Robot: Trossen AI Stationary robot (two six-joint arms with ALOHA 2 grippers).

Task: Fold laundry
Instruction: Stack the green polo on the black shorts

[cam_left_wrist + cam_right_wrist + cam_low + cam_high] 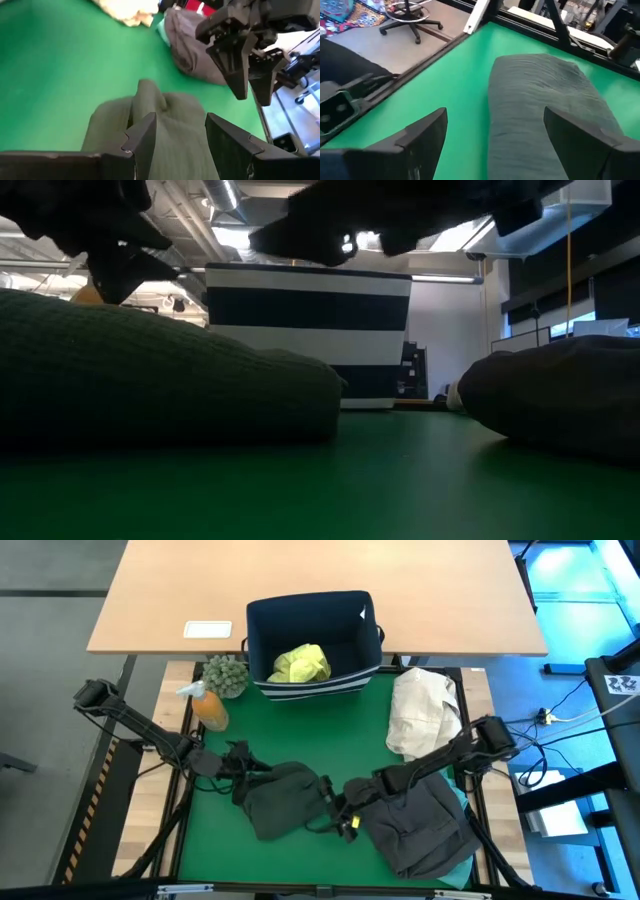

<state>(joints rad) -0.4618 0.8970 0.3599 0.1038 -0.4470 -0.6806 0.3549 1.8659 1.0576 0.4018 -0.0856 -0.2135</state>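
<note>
The green bench (300, 740) carries a navy bin (312, 640) at its far edge with a yellow-green shirt (300, 663) inside, a cream bundle (422, 710) to the right, a charcoal grey garment (420, 825) at the near right, and a dark olive garment (285, 798) lying bunched near the middle front. The right hand (347, 820) hovers between the olive and grey garments, fingers spread wide and empty. The left hand (243, 772) sits over the olive garment's left edge, fingers parted, gripping nothing.
</note>
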